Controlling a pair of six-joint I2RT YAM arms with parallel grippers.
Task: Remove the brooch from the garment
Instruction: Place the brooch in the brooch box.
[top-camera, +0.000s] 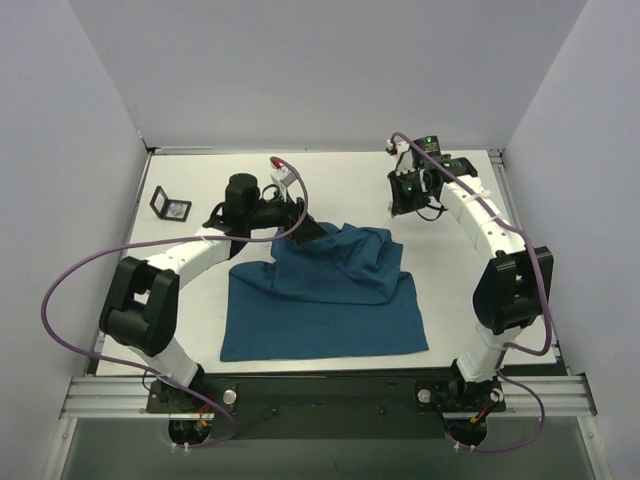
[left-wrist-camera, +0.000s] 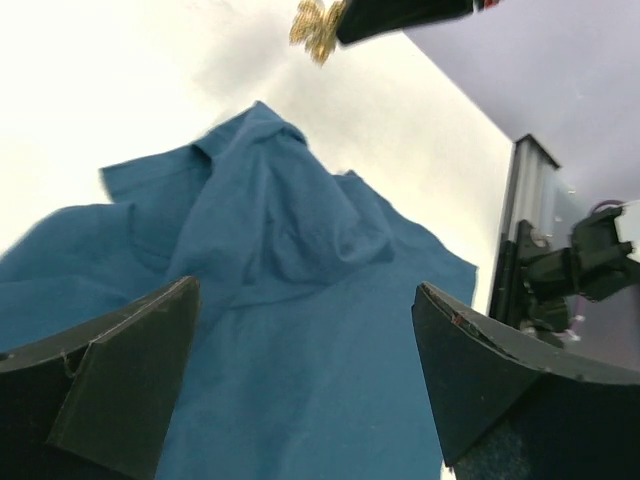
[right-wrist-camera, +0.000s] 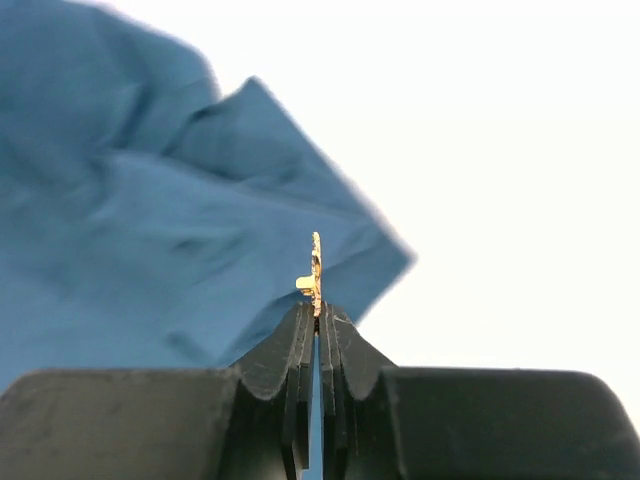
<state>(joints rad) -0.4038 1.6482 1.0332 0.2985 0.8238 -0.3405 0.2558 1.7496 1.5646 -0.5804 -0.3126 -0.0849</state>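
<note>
Brooch (right-wrist-camera: 315, 268), tiny gold flower-shaped, is clamped in my right gripper (right-wrist-camera: 317, 318), clear of the dark teal cotton T-shirt (top-camera: 330, 290); left gripper (left-wrist-camera: 305, 290) stands open, empty. I judge removal done.

The brooch (right-wrist-camera: 316, 270), a tiny gold flower-like ornament, is off the cloth. It stands upright and edge-on, pinched at its lower rim in the closed jaws of the right gripper (right-wrist-camera: 317, 318), raised clear of the T-shirt (top-camera: 330, 290). The dark teal-blue T-shirt lies on the white counter (top-camera: 350, 190), its near part spread flat and its far part bunched in rumpled folds.
</note>
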